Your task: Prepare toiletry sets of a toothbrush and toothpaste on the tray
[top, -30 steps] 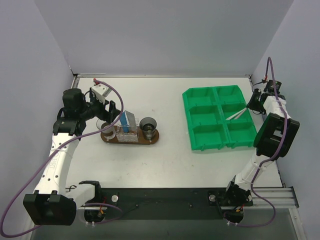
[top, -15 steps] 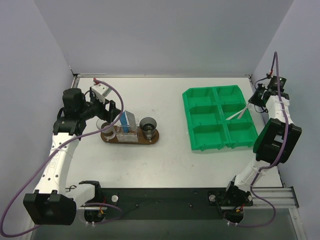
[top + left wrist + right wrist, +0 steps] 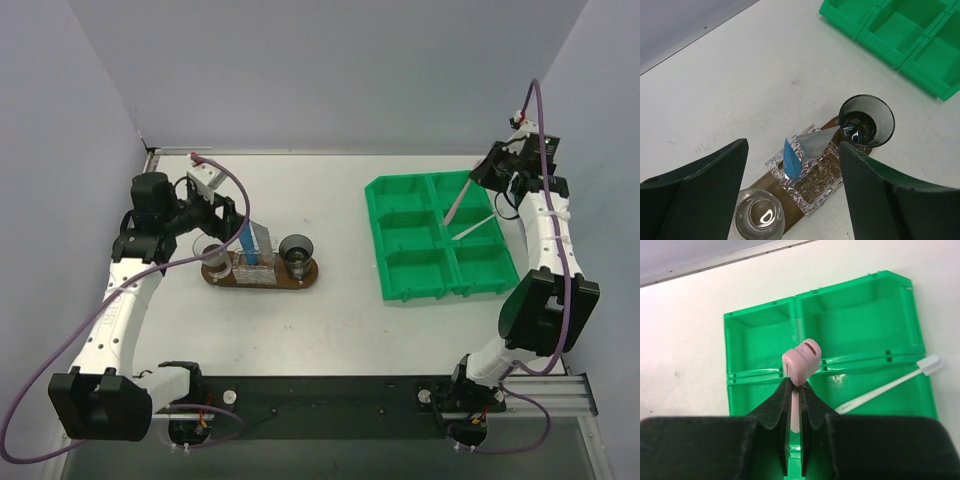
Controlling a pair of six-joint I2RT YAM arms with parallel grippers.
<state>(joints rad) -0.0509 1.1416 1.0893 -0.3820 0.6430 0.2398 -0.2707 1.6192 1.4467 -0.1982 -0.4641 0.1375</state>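
My right gripper (image 3: pixel 478 178) is shut on a pale pink toothbrush (image 3: pixel 455 205) and holds it tilted above the far cells of the green bin. In the right wrist view its capped head (image 3: pixel 801 360) sticks out past the gripper (image 3: pixel 796 385). A second, white toothbrush (image 3: pixel 472 230) lies in a bin cell and also shows in the right wrist view (image 3: pixel 885 387). My left gripper (image 3: pixel 228 218) is open and empty above the brown tray (image 3: pixel 300 282). Two toothpaste tubes (image 3: pixel 252 243) stand in a clear holder on the tray, a blue one (image 3: pixel 791 162) and a whitish one (image 3: pixel 815 141), between my left gripper's (image 3: pixel 793 144) fingers in that view.
The green sectioned bin (image 3: pixel 410 270) sits at the right. On the tray a clear cup (image 3: pixel 760 217) stands at the left end and a dark cup (image 3: pixel 866 120) at the right end, with the clear textured holder (image 3: pixel 825 187) between them. Grey walls close in both sides.
My right gripper has risen and moved left and back, lifting the pink toothbrush out of the bin. The white toothbrush stays in its cell. The left arm has barely moved.
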